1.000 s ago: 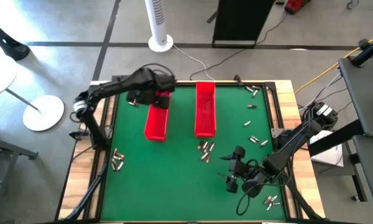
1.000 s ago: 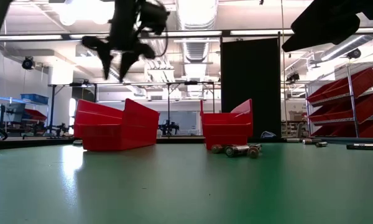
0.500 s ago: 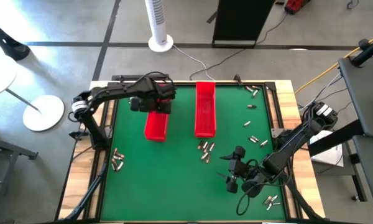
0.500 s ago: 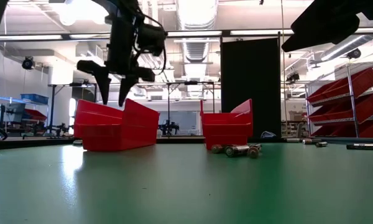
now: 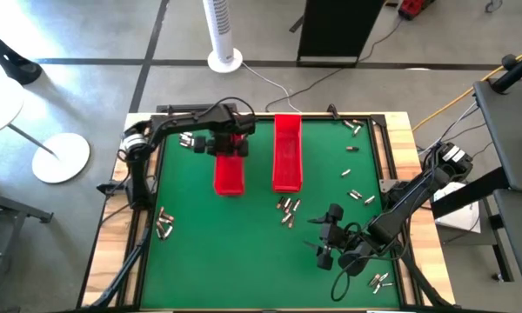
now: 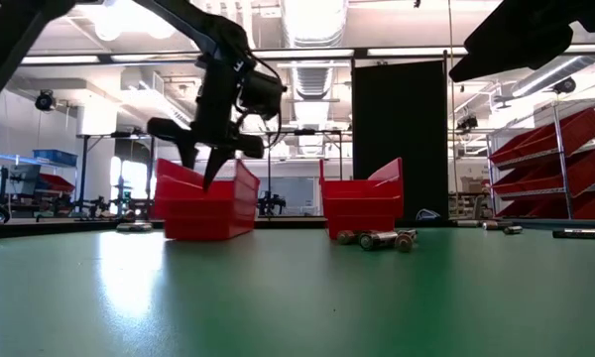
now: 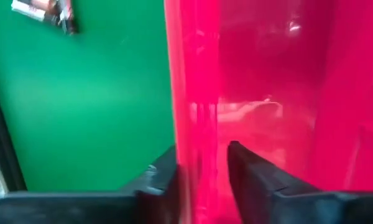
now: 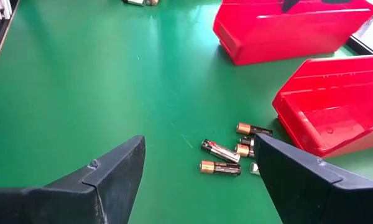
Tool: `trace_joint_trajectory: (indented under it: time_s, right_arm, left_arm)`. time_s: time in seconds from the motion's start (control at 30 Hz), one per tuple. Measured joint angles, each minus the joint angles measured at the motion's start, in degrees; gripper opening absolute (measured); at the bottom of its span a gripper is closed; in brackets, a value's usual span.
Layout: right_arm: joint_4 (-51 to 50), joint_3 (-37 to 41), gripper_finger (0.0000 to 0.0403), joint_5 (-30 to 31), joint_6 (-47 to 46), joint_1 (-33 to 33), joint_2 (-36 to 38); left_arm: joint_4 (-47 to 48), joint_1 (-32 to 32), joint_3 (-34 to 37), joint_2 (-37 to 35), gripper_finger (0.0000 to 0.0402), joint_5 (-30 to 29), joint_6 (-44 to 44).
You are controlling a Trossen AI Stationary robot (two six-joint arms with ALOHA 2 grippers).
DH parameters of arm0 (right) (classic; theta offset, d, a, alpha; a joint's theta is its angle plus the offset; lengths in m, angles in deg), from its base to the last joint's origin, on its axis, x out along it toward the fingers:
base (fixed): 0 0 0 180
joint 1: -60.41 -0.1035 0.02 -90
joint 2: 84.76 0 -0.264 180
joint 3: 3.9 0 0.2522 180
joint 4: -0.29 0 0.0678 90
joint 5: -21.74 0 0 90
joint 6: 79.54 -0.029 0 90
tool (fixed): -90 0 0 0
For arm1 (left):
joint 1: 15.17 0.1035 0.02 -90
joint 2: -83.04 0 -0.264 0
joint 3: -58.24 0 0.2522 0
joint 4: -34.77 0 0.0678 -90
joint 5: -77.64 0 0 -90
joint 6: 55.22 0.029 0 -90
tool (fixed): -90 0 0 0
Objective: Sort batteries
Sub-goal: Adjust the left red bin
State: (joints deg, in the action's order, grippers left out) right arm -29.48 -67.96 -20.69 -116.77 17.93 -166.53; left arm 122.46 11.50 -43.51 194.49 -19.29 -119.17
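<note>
My left gripper (image 7: pixel 202 171) straddles the side wall of the left red tray (image 5: pixel 229 169), fingers closed on it. My right gripper (image 8: pixel 199 165) hangs spread and empty over the near surface (image 5: pixel 209 261). The batteries (image 8: pixel 227 152) lie loose — a cluster by the right red tray (image 5: pixel 286 152), others scattered along the edges. To do this step well I judge: keep the wall pinched square, slide the tray flat — no tipping.
</note>
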Motion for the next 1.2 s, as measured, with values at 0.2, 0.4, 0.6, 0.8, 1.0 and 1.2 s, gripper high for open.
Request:
trace_joint_trajectory:
  time_s: [0.2, 0.4, 0.6, 0.8, 1.0, 1.2]
  right_arm:
    - [-0.04, 0.00, 0.0304, 0.02, 0.17, 0.00, 0.00]
    - [-0.10, -0.02, 0.0311, -0.01, 0.31, -0.02, 0.00]
    - [-0.15, -0.02, 0.0301, -0.02, 0.28, -0.02, 0.00]
    - [-0.17, -0.02, 0.0299, -0.03, 0.33, -0.02, 0.00]
    - [0.05, -0.02, 0.0316, -0.01, 0.26, -0.02, 0.00]
    - [0.04, -0.02, 0.0330, -0.01, 0.33, -0.02, 0.00]
  left_arm:
    - [0.00, -0.04, -6.81, 4.05, 0.0007, -0.69, 2.42]
    - [2.46, -0.04, -13.59, 7.96, 0.0019, -1.04, 2.83]
    - [8.55, -0.05, -17.64, 10.54, 0.0010, -1.00, 2.37]
    - [9.22, -0.62, -16.95, 10.90, 0.0011, 0.41, 1.08]
    - [9.59, -0.67, -16.35, 10.90, 0.0029, 0.37, 0.45]
    - [9.55, -0.78, -16.32, 10.98, 0.0063, -0.22, 0.65]
